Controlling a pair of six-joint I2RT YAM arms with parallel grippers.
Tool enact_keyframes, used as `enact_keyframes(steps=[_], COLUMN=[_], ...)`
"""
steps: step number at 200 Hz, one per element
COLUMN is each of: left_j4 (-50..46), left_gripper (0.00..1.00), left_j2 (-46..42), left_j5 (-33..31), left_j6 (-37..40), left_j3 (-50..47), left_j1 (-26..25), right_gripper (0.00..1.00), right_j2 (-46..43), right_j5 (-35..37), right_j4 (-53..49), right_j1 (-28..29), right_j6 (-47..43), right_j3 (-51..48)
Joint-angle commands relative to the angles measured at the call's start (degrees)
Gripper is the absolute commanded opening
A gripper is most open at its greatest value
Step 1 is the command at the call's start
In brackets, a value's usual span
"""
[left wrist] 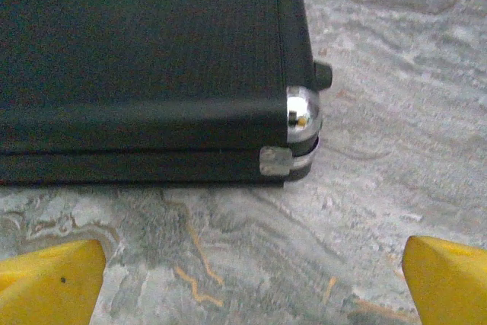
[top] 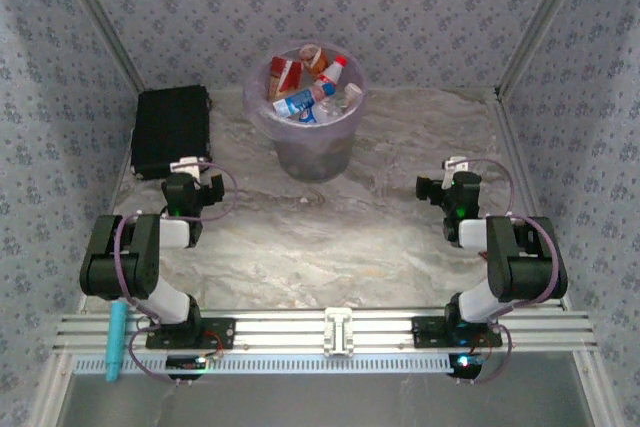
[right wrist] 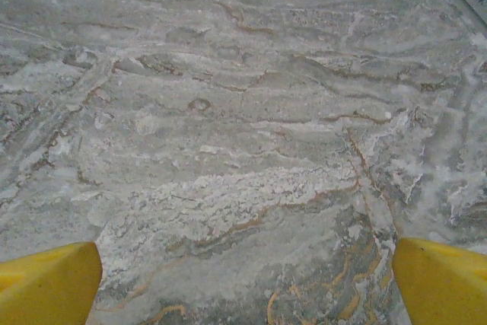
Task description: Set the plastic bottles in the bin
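Nearest you, far to the near-left of the bin, a teal stick-like tool [top: 116, 342] lies across the metal rail [top: 400, 327] at the table's front edge. Going in from there, your left gripper [top: 190, 169] hangs over the marbled table [top: 330, 237], on the near-left side of the bin. In its wrist view the left gripper [left wrist: 251, 278] is spread wide, its yellow fingers [left wrist: 49, 279] at the two bottom corners with bare table between them. It holds nothing. Your right gripper [top: 452, 169] sits about as far to the near-right of the bin. Its wrist camera shows the right gripper [right wrist: 243, 279] also spread wide and empty, with yellow fingers [right wrist: 46, 283] over the stone-patterned top.

Just beyond the left gripper, the black case [top: 172, 132] lies flat, to the left of the bin and apart from it. The left wrist view looks at one of its corners with a metal cap [left wrist: 303, 116].

Farthest back, the pale purple bin [top: 315, 159] stands upright near the rear wall. The plastic bottles [top: 305, 87] are piled inside it, red-labelled and blue-labelled ones among them, and the top of the heap rises to the rim and a little above
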Motion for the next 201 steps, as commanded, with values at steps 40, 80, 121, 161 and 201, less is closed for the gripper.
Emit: enact_keyframes(steps=[40,80,121,161,201], left_j4=[3.2,3.2,3.2,3.2,3.1], left_gripper=[1.00,1.00,1.00,1.00,1.00], left_j2=[-0.2,-0.2,-0.2,-0.2,-0.2], left_j5=[1.5,1.5,1.5,1.5,1.5], left_j6=[0.6,0.7,0.7,0.6,0.7], left_j3=[0.1,0.1,0.2,0.2,0.2], left_j1=[0.3,0.3,0.3,0.3,0.3], right_gripper=[1.00,1.00,1.00,1.00,1.00], right_j2=[0.2,0.2,0.2,0.3,0.3], right_j5=[-0.4,-0.4,-0.5,-0.2,-0.3], right_j4=[3.0,3.0,3.0,2.8,3.1], right_j1=[-0.3,-0.3,-0.2,-0.1,-0.1], right_j6=[-0.6,-0.7,-0.6,-0.8,-0.8], right_j3=[-0.1,-0.1,-0.2,0.2,-0.1])
